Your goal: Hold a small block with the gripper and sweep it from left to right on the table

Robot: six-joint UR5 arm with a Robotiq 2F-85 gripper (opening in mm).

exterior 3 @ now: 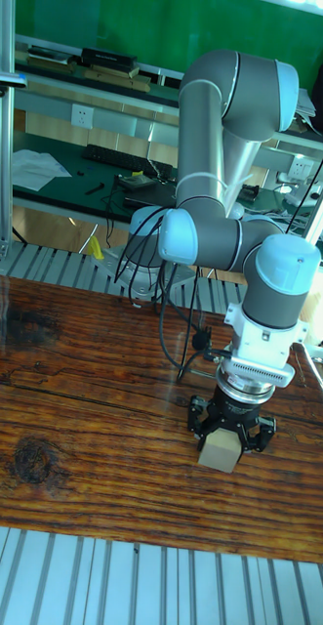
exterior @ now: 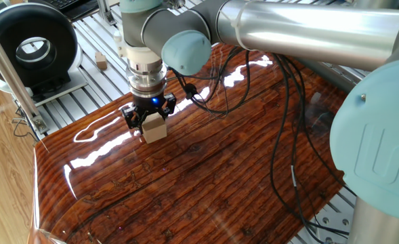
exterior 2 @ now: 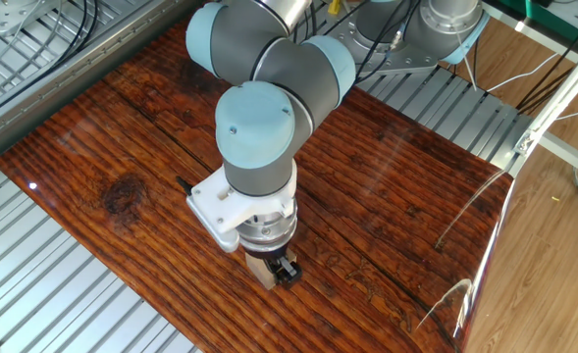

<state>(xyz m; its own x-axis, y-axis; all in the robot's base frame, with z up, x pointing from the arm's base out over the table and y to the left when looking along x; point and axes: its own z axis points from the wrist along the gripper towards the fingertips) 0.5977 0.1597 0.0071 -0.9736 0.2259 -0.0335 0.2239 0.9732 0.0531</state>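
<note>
Left of the gripper [exterior: 150, 119], out on the ribbed aluminium frame, a tinier brownish block [exterior: 101, 62] lies well apart from the work and has no part in it. The gripper itself stands upright with its two black prongs clamped on the small block [exterior: 154, 129], one on each side face; the block's underside appears to sit on or just above the table [exterior: 206, 183], though the glossy reflections make actual contact hard to confirm. The step in hand looks like holding the block almost still, not the sweep itself. To sweep well, the wrist should stay vertical and the height constant, so the cube's bottom face slides flat instead of catching an edge on the wood grain. Light downward pressure should suffice; too much could twist the cube between the prongs. To the right of the gripper the board lies bare. No container shows near the work.
</note>
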